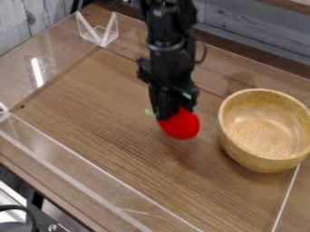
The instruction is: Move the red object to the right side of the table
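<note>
The black robot gripper (177,116) is pointing straight down over the middle of the brown wood-grain table (97,136), its jaws pinched tight on the small round bright-red plush ball (182,126), which is hanging at the fingertips with a sliver of its light-green tuft peeking out on the left of the fingers. The ball is sitting just clear of the tabletop, judging by the gap between it and the wood beneath, and it is hovering just beside the round light wooden bowl (263,129), which is occupying the right side where the ball needs to go. The risk from here is twofold: the soft ball is being held only by its upper part, so a quick sideways swing could be squeezing it out of the jaws; and a low path rightward is likely to be knocking the ball or fingers against the bowl's rim, shoving the bowl towards the low clear acrylic wall (54,154) edging the table
</note>
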Controlling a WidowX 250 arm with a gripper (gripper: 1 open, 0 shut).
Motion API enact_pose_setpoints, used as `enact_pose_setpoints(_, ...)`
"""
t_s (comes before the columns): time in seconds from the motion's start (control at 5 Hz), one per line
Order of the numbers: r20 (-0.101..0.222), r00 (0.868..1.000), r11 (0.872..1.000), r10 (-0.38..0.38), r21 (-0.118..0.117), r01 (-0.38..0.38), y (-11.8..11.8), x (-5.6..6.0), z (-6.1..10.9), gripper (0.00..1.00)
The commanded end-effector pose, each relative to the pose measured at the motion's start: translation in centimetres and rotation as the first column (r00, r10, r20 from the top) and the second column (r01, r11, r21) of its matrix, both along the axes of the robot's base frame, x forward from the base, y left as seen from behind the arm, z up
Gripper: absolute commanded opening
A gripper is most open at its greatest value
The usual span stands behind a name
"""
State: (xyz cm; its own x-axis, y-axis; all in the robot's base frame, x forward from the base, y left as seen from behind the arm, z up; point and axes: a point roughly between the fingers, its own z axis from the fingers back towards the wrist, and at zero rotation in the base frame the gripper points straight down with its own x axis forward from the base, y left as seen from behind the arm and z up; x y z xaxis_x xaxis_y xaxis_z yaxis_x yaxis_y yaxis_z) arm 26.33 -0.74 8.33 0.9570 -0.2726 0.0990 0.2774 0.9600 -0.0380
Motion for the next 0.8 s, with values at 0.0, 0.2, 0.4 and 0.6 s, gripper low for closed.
enact_pose_setpoints(0.0, 0.064, 0.997, 0.999, -0.045, 0.007, 0.045, -4.4, -0.5, 1.4, 0.00)
enact_pose_setpoints(0.2, 0.047, 0.995, 0.996, -0.090, -0.008, 0.090, -9.5, -1.5, 0.1, 0.00)
enact_pose_setpoints(0.4, 0.031, 0.994, 0.994, -0.108, -0.018, 0.109, -10.3, -2.5, -1.0, 0.00)
enact_pose_setpoints(0.6, 0.019, 0.996, 0.996, -0.089, -0.015, 0.089, -9.0, -2.6, -1.5, 0.00)
